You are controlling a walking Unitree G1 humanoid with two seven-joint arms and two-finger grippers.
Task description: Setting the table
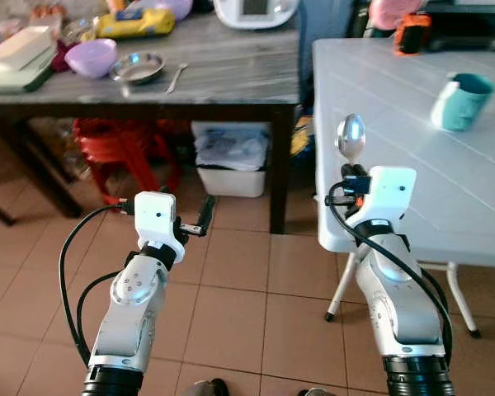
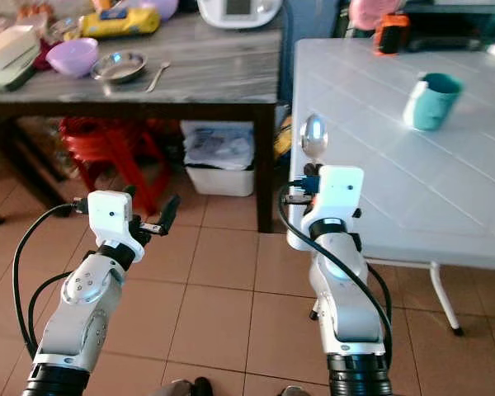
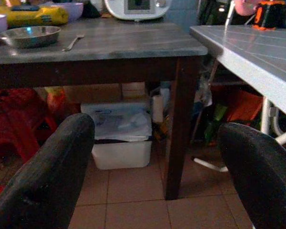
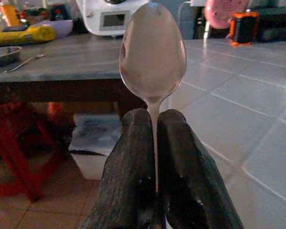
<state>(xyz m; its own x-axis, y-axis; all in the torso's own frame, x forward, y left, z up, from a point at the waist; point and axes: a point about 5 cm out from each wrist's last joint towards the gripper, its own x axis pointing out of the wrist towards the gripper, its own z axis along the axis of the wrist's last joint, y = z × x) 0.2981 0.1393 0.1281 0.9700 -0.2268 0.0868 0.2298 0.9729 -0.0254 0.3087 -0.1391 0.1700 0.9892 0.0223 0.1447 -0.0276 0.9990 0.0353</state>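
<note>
The right gripper (image 4: 155, 138) has its two black fingers pressed together on the thin handle of a shiny metal spoon (image 1: 351, 138), so it is gripping the spoon. The spoon stands upright with its bowl on top, just at the near left edge of the white plastic folding table (image 1: 412, 157), which is on the right of the scene. Far on this white table stands a teal mug (image 1: 461, 101); what is inside cannot be seen. At the far end of the table there is an orange and black object (image 1: 412, 32) and something pink (image 1: 388, 11) behind it.

The left gripper (image 1: 200, 223) is held over the brown tiled floor (image 1: 239, 280), on the left and near. Its fingers (image 3: 52, 176) are wide apart and hold nothing.

Far on the left stands a dark wooden table with a grey top (image 1: 223, 70). On it are a round steel plate (image 1: 138, 67), with nothing in it that I can make out, and a small metal spoon (image 1: 176, 77) just right of it. A lilac plastic bowl (image 1: 91, 58) is left of the plate; its inside is not visible. There is also a yellow packet (image 1: 136, 21), a white appliance with a small screen (image 1: 256, 10) and a pale tray (image 1: 18, 56). No writing can be read on them.

Under this table stands a white plastic bin (image 1: 231, 157) filled with crumpled plastic bags, and left of it a red plastic stool (image 1: 120, 148).
</note>
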